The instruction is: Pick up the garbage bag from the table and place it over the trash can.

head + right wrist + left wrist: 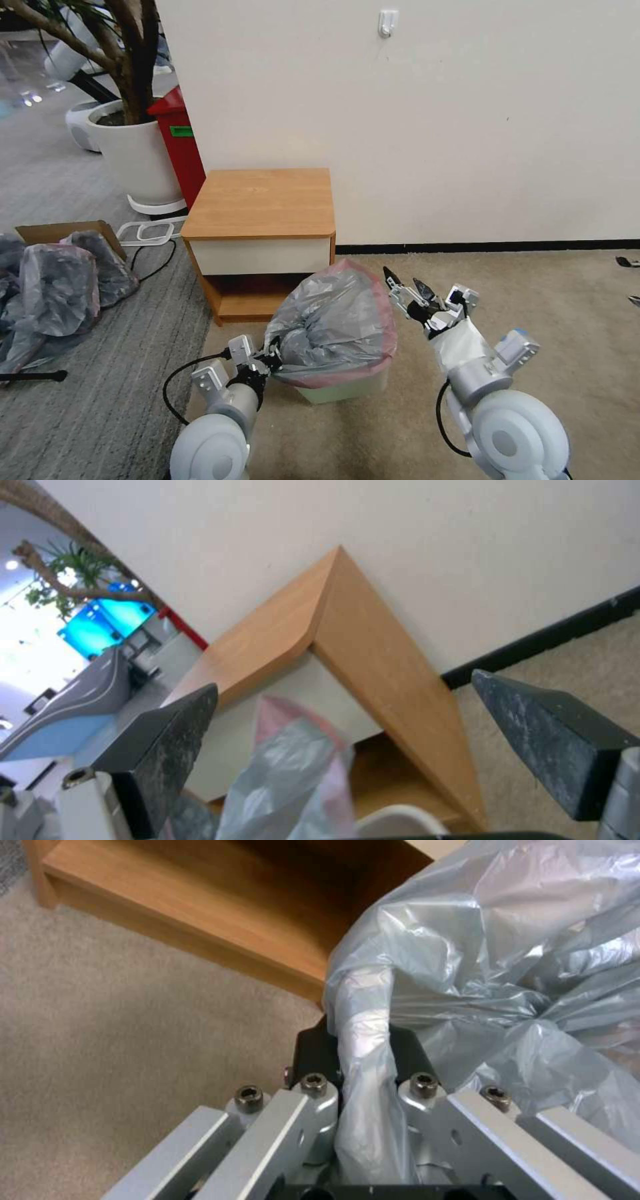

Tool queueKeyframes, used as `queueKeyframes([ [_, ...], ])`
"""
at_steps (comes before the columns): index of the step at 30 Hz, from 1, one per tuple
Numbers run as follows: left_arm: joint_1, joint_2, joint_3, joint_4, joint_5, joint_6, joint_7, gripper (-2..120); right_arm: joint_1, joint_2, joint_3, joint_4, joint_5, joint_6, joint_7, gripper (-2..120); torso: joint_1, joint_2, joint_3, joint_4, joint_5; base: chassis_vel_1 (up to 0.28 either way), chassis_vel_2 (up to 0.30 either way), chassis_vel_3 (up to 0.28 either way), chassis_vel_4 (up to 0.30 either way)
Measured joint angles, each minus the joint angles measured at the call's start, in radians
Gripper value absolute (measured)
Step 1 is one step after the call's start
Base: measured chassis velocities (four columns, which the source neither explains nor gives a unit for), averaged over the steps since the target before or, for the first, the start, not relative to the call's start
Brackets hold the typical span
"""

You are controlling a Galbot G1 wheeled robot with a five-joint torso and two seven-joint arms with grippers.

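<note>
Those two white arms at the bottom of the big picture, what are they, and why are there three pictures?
They belong to one wheeled robot. The big picture comes from a camera on its head, looking down; the other two come from cameras on its wrists.

The left gripper is shut on a bunched fold of the garbage bag, a thin grey bag with a pink rim; its wrist camera shows that fold pinched between the jaws. The bag is draped over the trash can, a small cream bin on the carpet.

The right gripper hangs beside the bag, jaws open, holding nothing.

Behind stands the table, a wooden nightstand.
</note>
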Motion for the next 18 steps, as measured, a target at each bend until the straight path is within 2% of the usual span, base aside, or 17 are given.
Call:
queueKeyframes([
  [7, 0.002, -0.005, 0.006, 0.002, 0.017, 0.000, 0.019, 6, 0.016, 0.000, -0.024, -0.023, 0.005, -0.013, 0.005, 84, 0.000, 0.000, 0.000, 0.0000, 0.0001, 0.000, 0.000, 0.000, 0.000],
  [10, 0.005, -0.008, 0.009, 0.000, 0.021, 0.000, 0.025, 6, 0.023, -0.003, -0.030, -0.035, 0.009, -0.015, 0.009, 68, 0.000, 0.000, 0.000, 0.0000, 0.0002, 0.000, 0.000, 0.000, 0.000],
  [11, 0.005, -0.008, 0.009, 0.000, 0.021, 0.000, 0.025, 6, 0.023, -0.003, -0.030, -0.035, 0.009, -0.015, 0.009, 68, 0.000, 0.000, 0.000, 0.0000, 0.0002, 0.000, 0.000, 0.000, 0.000],
  [14, 0.007, -0.012, 0.011, -0.001, 0.023, 0.001, 0.028, 6, 0.023, -0.007, -0.026, -0.036, 0.015, -0.014, 0.011, 53, 0.000, 0.000, 0.000, 0.0000, 0.0001, 0.000, 0.000, 0.000, 0.000],
  [15, 0.007, -0.012, 0.011, -0.001, 0.023, 0.001, 0.028, 6, 0.023, -0.007, -0.026, -0.036, 0.015, -0.014, 0.011, 53, 0.000, 0.000, 0.000, 0.0000, 0.0001, 0.000, 0.000, 0.000, 0.000],
  [18, 0.007, -0.015, 0.015, -0.001, 0.024, 0.001, 0.029, 6, 0.021, -0.008, -0.025, -0.036, 0.016, -0.014, 0.011, 41, 0.000, 0.000, 0.000, 0.0000, 0.0002, 0.000, 0.000, 0.000, 0.000],
])
